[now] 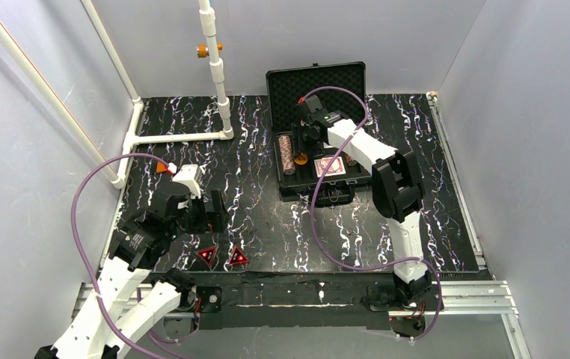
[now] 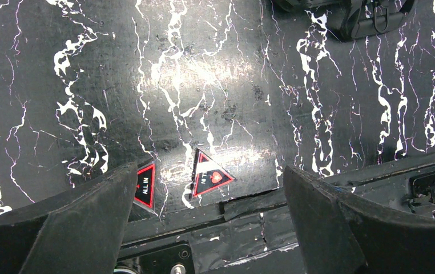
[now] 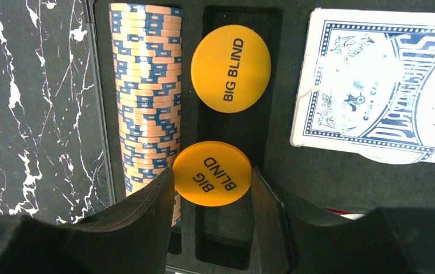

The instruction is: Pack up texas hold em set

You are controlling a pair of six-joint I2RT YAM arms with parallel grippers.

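Chips [image 3: 146,85], cards [image 3: 375,80] and one orange disc [image 3: 230,68] are in the case [image 1: 316,82], right jaws pinch another disc [image 3: 212,174], left jaws wait wide apart over two loose triangles [image 2: 209,177].

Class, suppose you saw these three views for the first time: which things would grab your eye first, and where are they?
First, the orange BIG BLIND disc pinched in the right gripper over a foam slot of the open black case at the far middle of the table, beside a second disc and a brown-and-blue chip stack. Next, two red-black triangles at the near left edge, with the open left gripper pointed at them.
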